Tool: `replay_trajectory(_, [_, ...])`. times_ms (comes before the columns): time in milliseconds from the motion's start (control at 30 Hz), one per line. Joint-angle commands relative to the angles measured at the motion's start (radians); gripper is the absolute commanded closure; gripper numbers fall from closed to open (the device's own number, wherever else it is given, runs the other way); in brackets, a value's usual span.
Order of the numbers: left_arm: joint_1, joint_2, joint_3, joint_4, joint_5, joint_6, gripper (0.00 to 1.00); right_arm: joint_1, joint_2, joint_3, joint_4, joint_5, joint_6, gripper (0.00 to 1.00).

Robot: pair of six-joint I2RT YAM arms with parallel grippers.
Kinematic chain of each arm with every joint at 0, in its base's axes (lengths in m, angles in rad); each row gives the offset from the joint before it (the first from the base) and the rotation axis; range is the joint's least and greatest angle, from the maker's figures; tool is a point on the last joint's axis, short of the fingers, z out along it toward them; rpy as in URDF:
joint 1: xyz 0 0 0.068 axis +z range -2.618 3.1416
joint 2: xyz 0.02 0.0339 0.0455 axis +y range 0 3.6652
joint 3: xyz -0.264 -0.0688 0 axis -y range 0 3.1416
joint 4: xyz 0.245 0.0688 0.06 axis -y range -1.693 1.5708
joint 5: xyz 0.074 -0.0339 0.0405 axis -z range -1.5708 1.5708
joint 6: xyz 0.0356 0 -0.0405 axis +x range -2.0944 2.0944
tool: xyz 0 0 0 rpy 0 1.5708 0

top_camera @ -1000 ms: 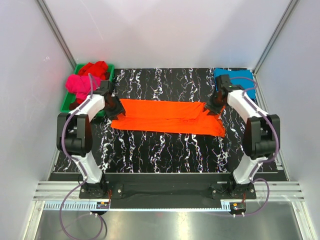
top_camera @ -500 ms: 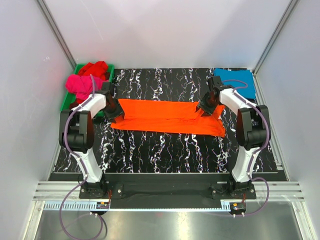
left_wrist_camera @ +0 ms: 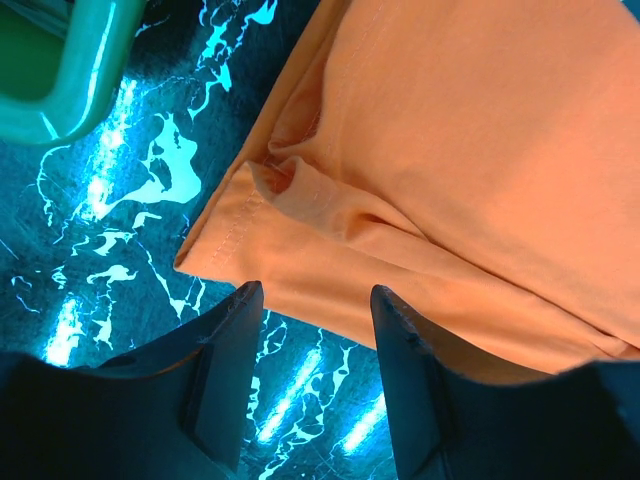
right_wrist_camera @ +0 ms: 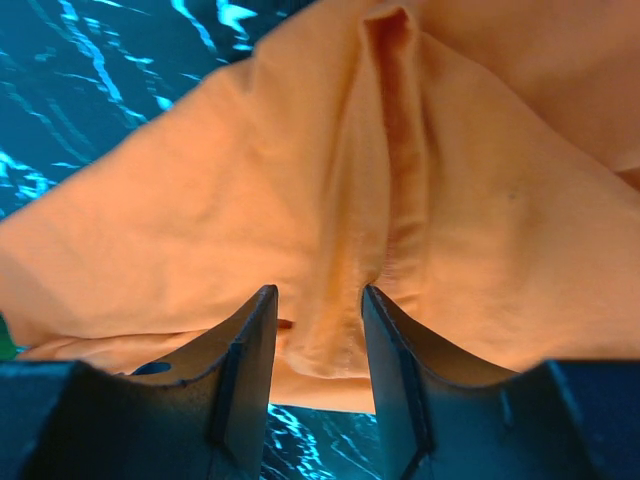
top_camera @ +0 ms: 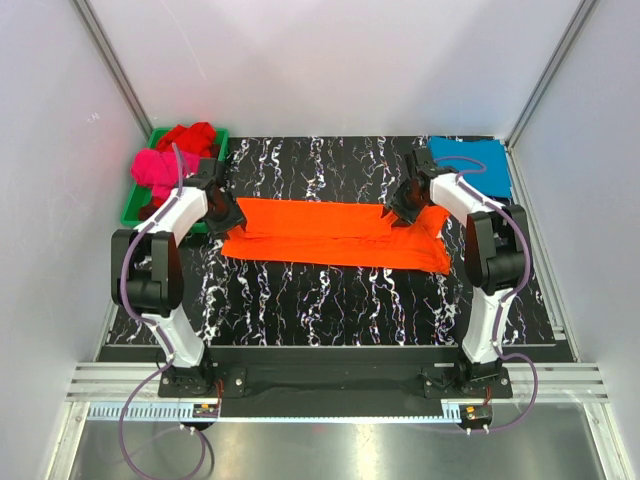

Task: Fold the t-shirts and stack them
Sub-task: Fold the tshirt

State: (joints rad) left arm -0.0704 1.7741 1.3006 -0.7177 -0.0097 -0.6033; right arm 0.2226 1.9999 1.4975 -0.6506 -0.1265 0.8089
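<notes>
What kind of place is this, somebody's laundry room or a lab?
Probably a robot lab test cell: white panel walls enclose a marbled black table, and the left arm and right arm are bolted along a metal rail.

No legible text, labels or numbers anywhere.

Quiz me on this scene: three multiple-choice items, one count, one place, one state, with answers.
1. How many shirts lie in the tray? A none; B two; C four.
2. Where is the blue shirt? A in the tray; B near left corner; C far right corner of the table.
3. The left gripper has its jaws: A apart; B shut on cloth; C shut on the tray rim.
1 B: a pink shirt and a red shirt are heaped there. 2 C: it lies there. 3 A: its fingers stand apart over the orange shirt's edge.
</notes>
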Motion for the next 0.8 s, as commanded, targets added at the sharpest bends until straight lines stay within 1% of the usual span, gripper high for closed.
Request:
replay_trajectory(0, [0.003, -0.039, 0.032, -0.005, -0.027, -0.004, 0.48, 0.02, 0.013, 0.043, 0.046, -0.03, 0.059, 0.53])
replay_trajectory(167, [0.004, -0.047, 0.034, -0.008, -0.032, 0.005, 0.48, 0.029, 0.028, 0.055, 0.098, -0.047, 0.116, 0.53])
replay_trajectory(267, [0.003, -0.051, 0.037, -0.006, -0.03, 0.008, 0.48, 0.027, 0.046, 0.096, 0.073, -0.039, 0.108, 0.54])
replay_trajectory(400, [0.003, -0.051, 0.037, 0.003, -0.016, 0.01, 0.48, 0.024, 0.033, 0.145, 0.059, -0.044, 0.026, 0.54])
replay_trajectory(467, [0.003, -0.053, 0.035, 0.006, -0.012, 0.008, 0.48, 0.024, 0.033, 0.159, 0.037, -0.05, 0.003, 0.55])
replay_trajectory(600, [0.003, -0.061, 0.025, 0.011, -0.007, 0.011, 0.48, 0.026, 0.016, 0.133, 0.039, -0.088, -0.036, 0.6])
replay_trajectory(767, [0.003, -0.074, 0.02, 0.014, 0.004, 0.026, 0.48, 0.024, -0.052, 0.11, -0.059, -0.018, -0.137, 0.66])
